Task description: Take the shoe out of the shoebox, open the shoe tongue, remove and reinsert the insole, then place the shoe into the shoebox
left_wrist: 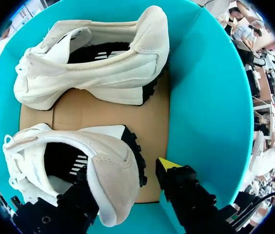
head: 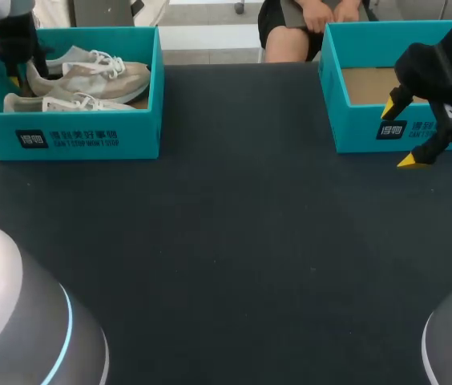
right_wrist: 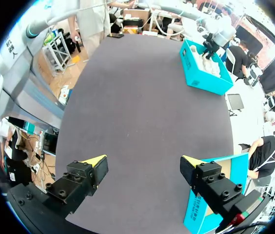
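Both sneakers lie in the teal shoebox [left_wrist: 210, 107] at the left end of the bench [head: 226, 241], on its cardboard floor. The left jaws stand down inside the box, open and straddling the heel of the farther sneaker [left_wrist: 106, 146]. One finger is inside the ankle opening, mostly hidden by the heel collar. The other finger [left_wrist: 176, 178] is just outside the heel, with a sliver of cardboard showing between them, so nothing is gripped yet. The nearer sneaker [left_wrist: 98, 63] lies apart from it, untouched.

The right jaws hang wide open and empty over the front wall of the second teal box [head: 362, 132], which holds no shoe.

The sneaker looks light, with a soft fabric and suede upper that should give under a pinch. The heel is probably the stiffest part of the upper and a sound place to hold it. The collar there is likely padded, so it may squash before the grip bites. Held only at the heel, the toe will likely sag and swing on the lift. The laces are loose and could snag. The lugged rubber sole should resist sliding on the cardboard, so a straight lift suits better than a drag.
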### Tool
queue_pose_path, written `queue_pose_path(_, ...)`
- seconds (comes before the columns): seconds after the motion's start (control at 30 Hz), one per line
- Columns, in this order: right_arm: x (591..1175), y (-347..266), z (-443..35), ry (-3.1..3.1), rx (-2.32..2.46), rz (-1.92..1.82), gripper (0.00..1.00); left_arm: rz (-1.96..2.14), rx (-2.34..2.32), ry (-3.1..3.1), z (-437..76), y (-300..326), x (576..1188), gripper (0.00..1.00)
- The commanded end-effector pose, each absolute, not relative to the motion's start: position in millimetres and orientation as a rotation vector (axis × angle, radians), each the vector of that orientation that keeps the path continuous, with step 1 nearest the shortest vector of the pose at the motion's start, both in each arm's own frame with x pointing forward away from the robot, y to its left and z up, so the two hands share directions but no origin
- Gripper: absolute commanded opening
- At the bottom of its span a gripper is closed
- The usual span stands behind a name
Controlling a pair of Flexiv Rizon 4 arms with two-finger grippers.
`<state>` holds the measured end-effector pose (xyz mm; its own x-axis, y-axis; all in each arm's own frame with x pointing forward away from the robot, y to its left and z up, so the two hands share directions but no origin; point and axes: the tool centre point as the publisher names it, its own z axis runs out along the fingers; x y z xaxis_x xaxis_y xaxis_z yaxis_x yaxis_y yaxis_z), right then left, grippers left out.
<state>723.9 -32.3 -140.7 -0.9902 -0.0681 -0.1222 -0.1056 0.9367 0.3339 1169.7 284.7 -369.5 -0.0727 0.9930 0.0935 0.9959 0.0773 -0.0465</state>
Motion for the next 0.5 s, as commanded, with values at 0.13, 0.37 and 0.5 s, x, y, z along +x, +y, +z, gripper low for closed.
queue_pose_path(0.13,726,-31,-141,2.989,-0.134,0.520,1.00,-0.058,-2.116,-2.226,-347,280,1160,0.73)
queue_pose_path(0.37,726,-31,-141,2.989,-0.134,0.520,1.00,-0.070,-2.178,-2.198,-332,270,1157,0.76)
queue_pose_path(0.5,726,-31,-141,2.989,-0.134,0.520,1.00,-0.078,-2.228,-2.207,-317,265,1151,0.73)
